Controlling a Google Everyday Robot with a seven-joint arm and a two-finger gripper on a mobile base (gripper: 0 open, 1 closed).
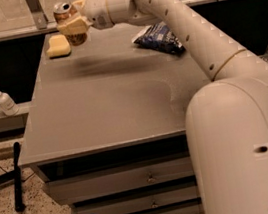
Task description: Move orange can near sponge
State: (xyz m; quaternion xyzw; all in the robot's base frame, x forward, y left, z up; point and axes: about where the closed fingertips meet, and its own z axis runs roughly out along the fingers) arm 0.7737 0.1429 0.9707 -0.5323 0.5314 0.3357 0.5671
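The orange can (64, 12) is held in my gripper (73, 26), a little above the far left part of the grey table (107, 98). The gripper is shut on the can, with a tan finger (71, 25) across its front. The pale yellow sponge (58, 45) lies flat on the table just left of and below the can, close to the far left corner. The can is upright and does not touch the sponge.
A dark blue snack bag (159, 38) lies on the far right of the table, behind my arm (200, 43). A white pump bottle (3, 100) stands on a ledge to the left, below table height. Drawers (120, 182) front the table. A black pole (16, 175) leans at lower left.
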